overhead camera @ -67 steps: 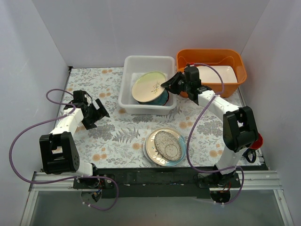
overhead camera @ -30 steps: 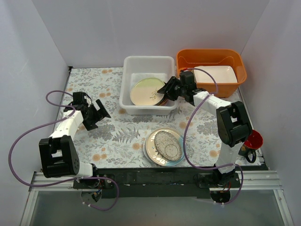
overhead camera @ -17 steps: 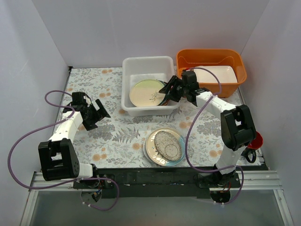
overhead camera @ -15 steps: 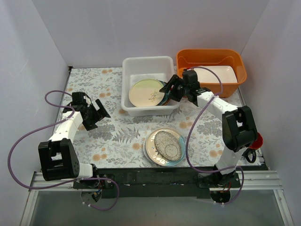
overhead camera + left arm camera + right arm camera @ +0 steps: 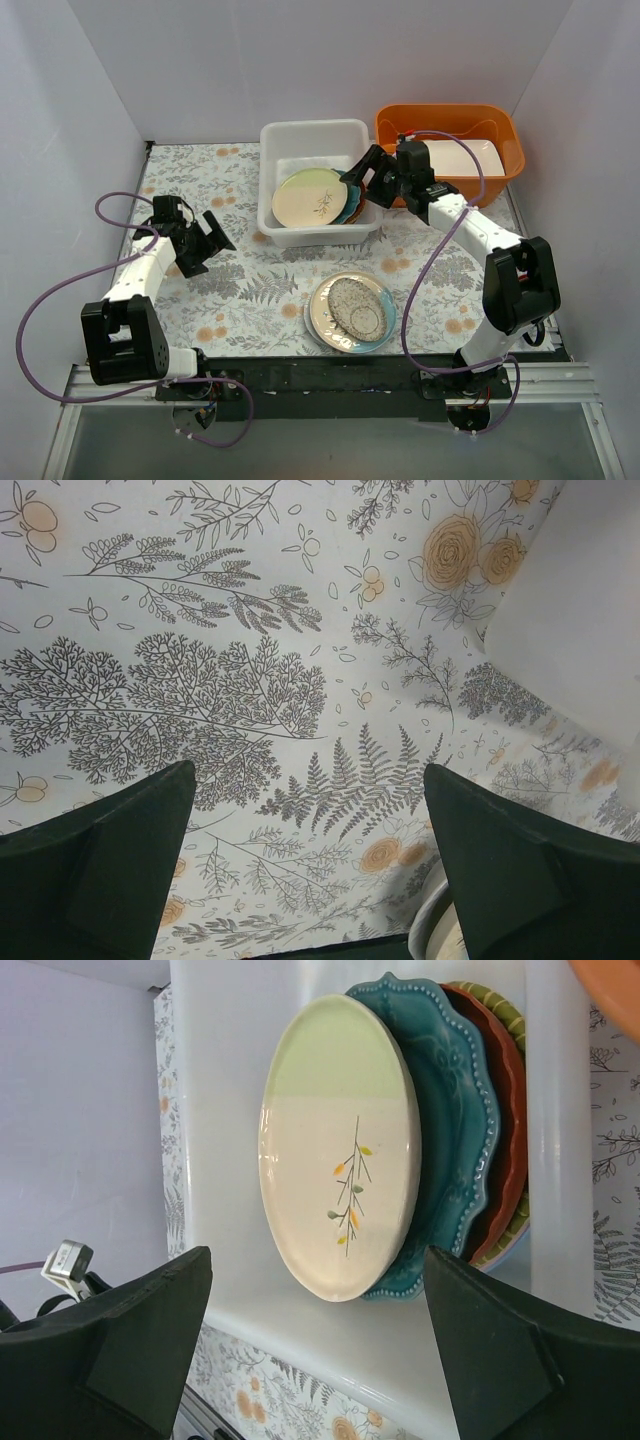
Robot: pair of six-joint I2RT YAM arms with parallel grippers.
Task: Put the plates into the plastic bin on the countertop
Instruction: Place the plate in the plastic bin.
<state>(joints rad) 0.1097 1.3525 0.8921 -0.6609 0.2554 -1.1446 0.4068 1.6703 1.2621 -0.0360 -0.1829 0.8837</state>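
Nearest the arm bases, a speckled plate (image 5: 352, 308) tops a short stack (image 5: 325, 330) on the countertop (image 5: 250, 290); it lies outside the plastic bin (image 5: 312, 126), so it is yet to be moved. Off to the left, the left gripper (image 5: 310, 870) hangs over bare countertop, jaws spread wide with nothing between them (parked clear of the work, by the look of it). Farther back, the right gripper (image 5: 320, 1345) hovers at the bin's right rim, jaws wide apart and empty. The cream plate (image 5: 335, 1150) rests inside, leaning on a teal plate (image 5: 455, 1130) and a red-brown plate (image 5: 503, 1130), overlapped to fit. Beyond, an orange tub (image 5: 450, 120) holds a white rectangular dish (image 5: 465, 158), no part of the job.
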